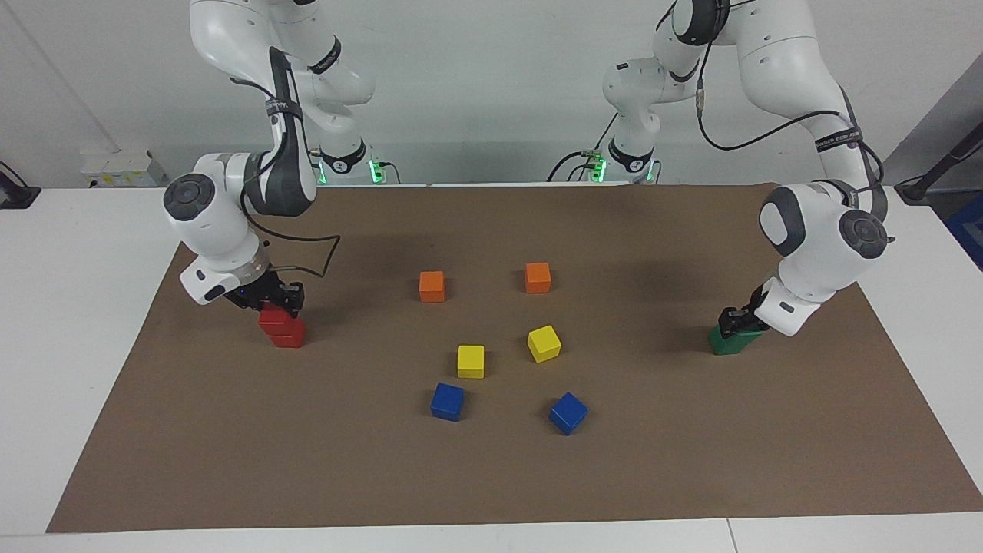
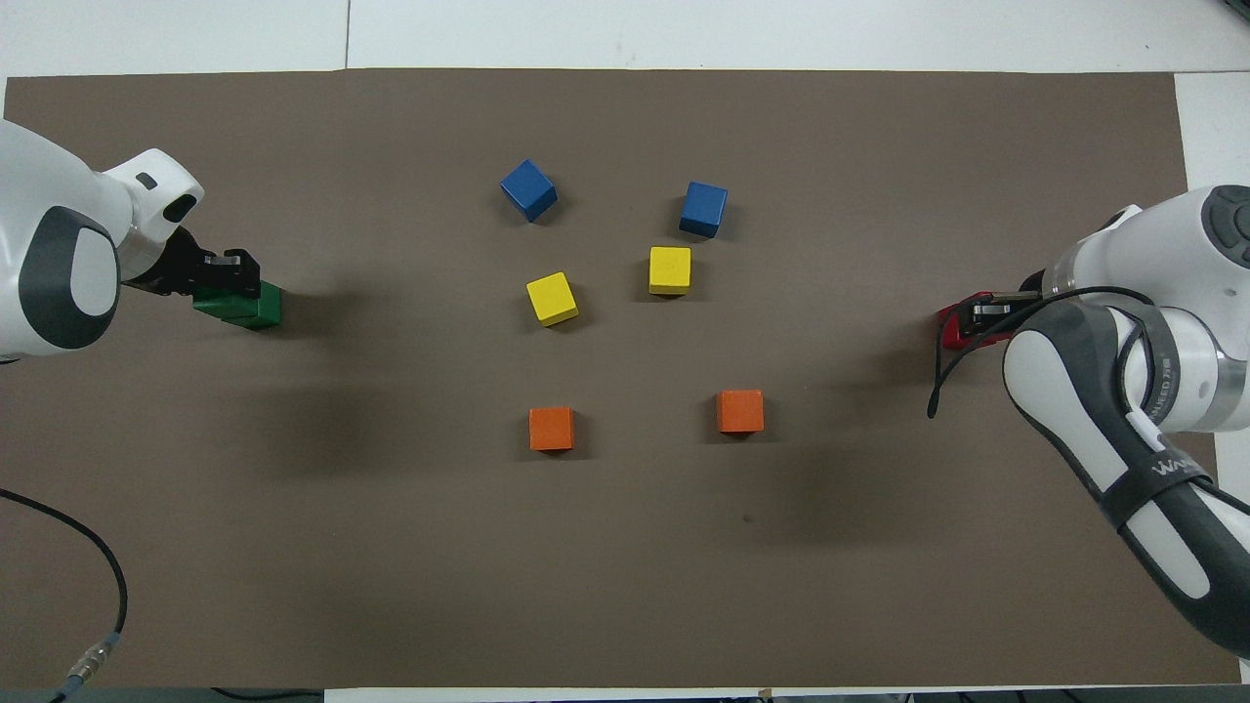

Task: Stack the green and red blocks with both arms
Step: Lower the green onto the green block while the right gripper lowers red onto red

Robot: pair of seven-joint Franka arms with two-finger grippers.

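Blocks [image 1: 281,329]: glossy, smooth, painted look. Mat [image 1: 491,476]: matt brown paper. Arms [image 1: 822,238]: smooth white plastic shells, dark grey caps.

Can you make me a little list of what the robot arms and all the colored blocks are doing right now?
right gripper: at the top red block, which sits on the bottom red block, toward the right arm's end of the table
left gripper: at the green stack, toward the left arm's end
orange blocks: two, loose, nearest the robots
yellow blocks: two, loose, in the middle
blue blocks: two, loose, farthest from the robots
brown mat: under everything
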